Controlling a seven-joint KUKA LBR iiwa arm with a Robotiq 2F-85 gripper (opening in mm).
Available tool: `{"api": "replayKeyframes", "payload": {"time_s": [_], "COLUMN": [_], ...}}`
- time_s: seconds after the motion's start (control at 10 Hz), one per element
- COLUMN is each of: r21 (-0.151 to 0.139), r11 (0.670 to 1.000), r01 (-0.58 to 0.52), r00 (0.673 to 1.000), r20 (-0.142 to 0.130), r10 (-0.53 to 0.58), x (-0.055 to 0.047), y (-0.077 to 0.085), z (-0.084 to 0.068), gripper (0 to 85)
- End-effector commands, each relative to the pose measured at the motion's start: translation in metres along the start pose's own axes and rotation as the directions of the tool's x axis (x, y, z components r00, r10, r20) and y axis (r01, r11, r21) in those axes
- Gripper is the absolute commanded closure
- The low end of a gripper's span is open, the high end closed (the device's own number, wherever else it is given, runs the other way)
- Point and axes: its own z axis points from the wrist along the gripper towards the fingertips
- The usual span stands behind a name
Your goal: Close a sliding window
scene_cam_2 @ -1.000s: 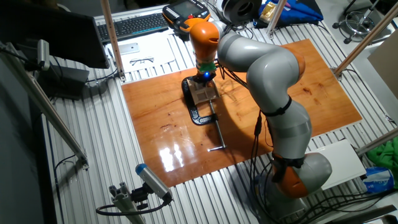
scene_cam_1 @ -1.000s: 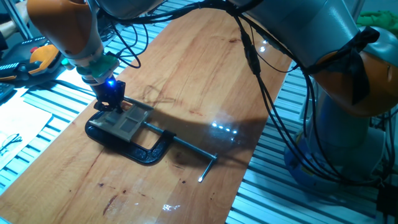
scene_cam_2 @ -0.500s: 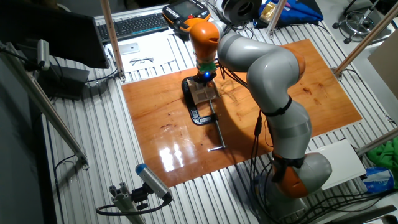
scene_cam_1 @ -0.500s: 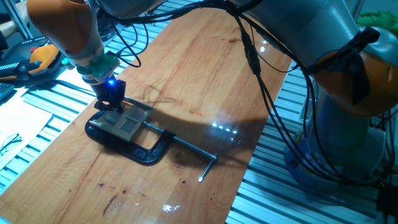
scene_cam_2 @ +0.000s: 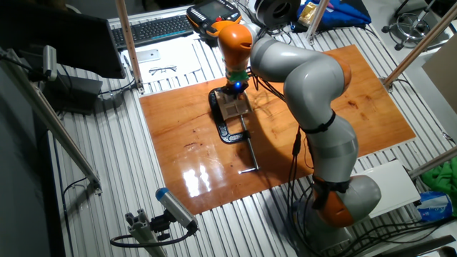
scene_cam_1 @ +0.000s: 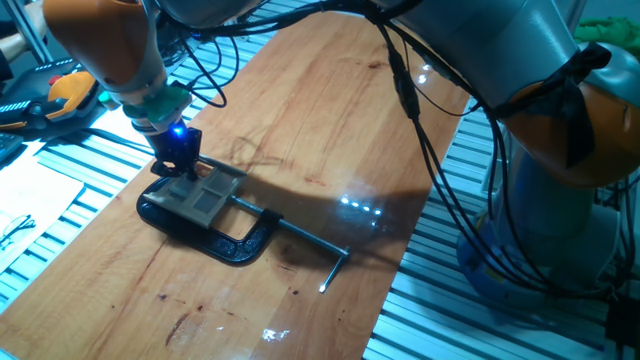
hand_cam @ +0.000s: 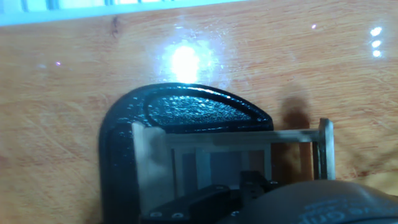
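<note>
The sliding window (scene_cam_1: pixel 205 193) is a small pale wood frame with thin crossbars, held in a black C-clamp (scene_cam_1: pixel 215 235) on the wooden board. It also shows in the other fixed view (scene_cam_2: pixel 233 107) and close up in the hand view (hand_cam: pixel 211 158). My gripper (scene_cam_1: pixel 180 168) points down at the window's left end and touches the frame there. Its black fingers (hand_cam: pixel 252 183) show at the bottom of the hand view, against the window's crossbars. The frames do not show whether the jaws are open or shut.
The clamp's steel screw rod (scene_cam_1: pixel 305 240) runs toward the board's right front edge. Cables (scene_cam_1: pixel 420 120) hang from the arm over the board. A keyboard (scene_cam_2: pixel 153 28) and an orange pendant (scene_cam_2: pixel 211 14) lie behind the board. A slatted metal table (scene_cam_1: pixel 60 190) surrounds it.
</note>
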Motion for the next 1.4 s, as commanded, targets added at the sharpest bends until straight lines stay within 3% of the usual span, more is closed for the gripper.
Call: {"api": "replayKeyframes", "payload": {"time_s": [0.0, 0.5, 1.3], "r21": [-0.009, -0.024, -0.047], "r11": [1.0, 0.999, 0.999], "r01": [-0.009, -0.034, 0.022], "r00": [1.0, 0.999, 1.0], "r20": [0.0, 0.007, 0.011], "r10": [0.009, 0.034, -0.022], "x": [0.0, 0.003, 0.004], "y": [0.005, 0.034, 0.045], "z": [-0.002, -0.001, 0.007], "gripper": [85.0, 85.0, 85.0]}}
